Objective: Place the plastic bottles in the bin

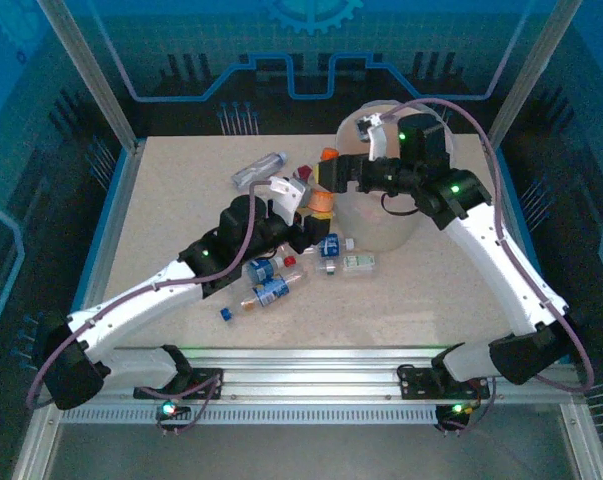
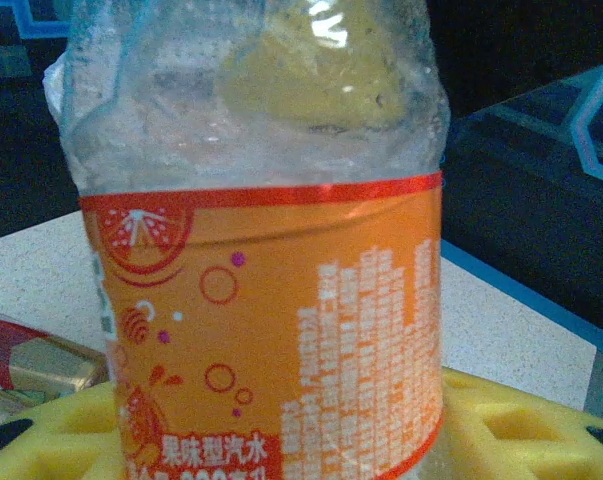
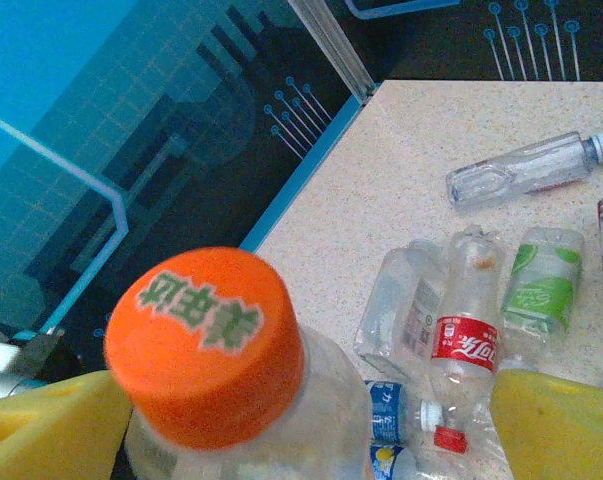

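Observation:
An orange-labelled plastic bottle [image 2: 271, 330] stands upright between the yellow fingers [image 2: 511, 420] of my left gripper [image 2: 281, 440], which is shut on its lower body. In the top view this bottle [image 1: 322, 203] is held above the table, just left of the bin [image 1: 381, 225], a whitish bucket. My right gripper [image 3: 306, 400] is open around the bottle's neck, the orange cap [image 3: 206, 340] between its wide-apart yellow fingers [image 3: 556, 420]. From above, the right gripper [image 1: 328, 175] reaches in from the right, across the bin. Several more plastic bottles [image 1: 271, 285] lie on the table.
A clear bottle with a white cap [image 3: 526, 170] lies apart at the back. Below it lie a red-labelled bottle [image 3: 466, 335], a green-labelled one [image 3: 541, 285] and a blue-labelled one [image 3: 391, 410]. A blue-capped bottle lies near the front. Frame posts and blue walls surround the table [image 1: 171, 220].

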Controlling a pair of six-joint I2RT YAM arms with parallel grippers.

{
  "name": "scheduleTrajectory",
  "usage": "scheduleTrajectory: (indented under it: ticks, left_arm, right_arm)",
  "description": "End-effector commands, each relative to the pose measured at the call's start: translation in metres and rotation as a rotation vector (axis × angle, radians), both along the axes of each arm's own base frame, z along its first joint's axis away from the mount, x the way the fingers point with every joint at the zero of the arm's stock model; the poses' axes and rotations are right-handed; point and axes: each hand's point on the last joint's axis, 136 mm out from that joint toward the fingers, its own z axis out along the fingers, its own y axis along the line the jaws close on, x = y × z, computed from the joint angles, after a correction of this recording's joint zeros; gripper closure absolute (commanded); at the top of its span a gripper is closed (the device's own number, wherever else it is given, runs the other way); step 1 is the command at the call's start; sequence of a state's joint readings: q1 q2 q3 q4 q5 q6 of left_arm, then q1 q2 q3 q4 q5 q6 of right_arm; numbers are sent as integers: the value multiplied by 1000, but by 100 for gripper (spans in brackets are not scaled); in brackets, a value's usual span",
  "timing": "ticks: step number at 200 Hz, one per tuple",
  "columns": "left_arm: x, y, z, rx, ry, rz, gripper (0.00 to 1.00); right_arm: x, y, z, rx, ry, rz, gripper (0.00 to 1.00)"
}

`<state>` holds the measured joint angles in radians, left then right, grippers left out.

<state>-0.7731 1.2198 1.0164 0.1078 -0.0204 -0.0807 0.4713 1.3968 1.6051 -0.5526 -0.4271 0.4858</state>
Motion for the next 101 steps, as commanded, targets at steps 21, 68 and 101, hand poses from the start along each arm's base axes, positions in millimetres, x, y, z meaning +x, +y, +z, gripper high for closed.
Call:
scheduleTrajectory:
  ticks: [21,68,101]
  left_arm:
    - [3,-5,24,-81,-39,-22,78]
    - [4,-2,36,-104,-67,-16,77]
    - [5,2,44,-114,-84,-3,73]
  right_arm:
    - [0,19,-3,-56,-19,33,9]
    - [-2,26,-12,-75,-3,47,18]
    - [-5,25,-12,-83,-2,44,39]
